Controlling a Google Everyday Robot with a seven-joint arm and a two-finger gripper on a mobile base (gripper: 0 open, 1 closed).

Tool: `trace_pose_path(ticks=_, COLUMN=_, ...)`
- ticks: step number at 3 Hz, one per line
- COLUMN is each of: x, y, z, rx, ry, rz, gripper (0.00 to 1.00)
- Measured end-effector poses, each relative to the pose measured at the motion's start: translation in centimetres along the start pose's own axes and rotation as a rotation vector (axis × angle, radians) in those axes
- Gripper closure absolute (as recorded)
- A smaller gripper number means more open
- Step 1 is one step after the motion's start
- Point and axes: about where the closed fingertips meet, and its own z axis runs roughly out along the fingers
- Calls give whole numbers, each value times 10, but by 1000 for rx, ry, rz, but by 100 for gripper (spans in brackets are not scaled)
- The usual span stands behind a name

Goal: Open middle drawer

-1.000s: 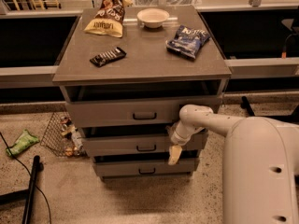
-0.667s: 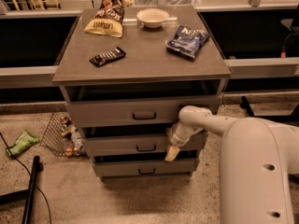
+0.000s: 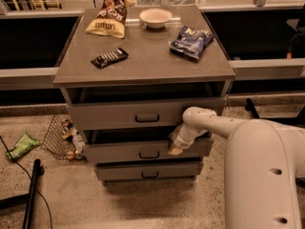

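Note:
The grey cabinet has three drawers. The middle drawer [image 3: 119, 152] is wide and shallow, with a small dark handle [image 3: 149, 154] at its centre; it stands a little out from the cabinet, below the taller top drawer [image 3: 114, 116]. The lowest drawer [image 3: 124, 171] sits under it. My gripper [image 3: 174, 148] reaches in from the right on a white arm and rests at the middle drawer's upper front, right of the handle.
On the cabinet top [image 3: 143, 61] lie a chip bag [image 3: 107, 20], a white bowl [image 3: 155, 17], a blue bag [image 3: 190, 42] and a dark bar [image 3: 109, 57]. A wire basket [image 3: 59, 137] of litter, a green wrapper [image 3: 21, 146] and a black pole [image 3: 31, 194] are on the floor at left.
The middle drawer has come out a little further. My gripper has partly closed at the middle drawer's upper edge.

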Motion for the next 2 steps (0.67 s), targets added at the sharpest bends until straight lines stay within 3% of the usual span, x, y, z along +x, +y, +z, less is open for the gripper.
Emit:
trace_pose_path(ticks=1, x=-3, y=12, z=-7, rx=-4, ry=1, rz=-16, gripper=95)
trace_pose_path(ticks=2, x=-3, y=12, z=-7, rx=-4, ry=1, rz=-16, gripper=91)
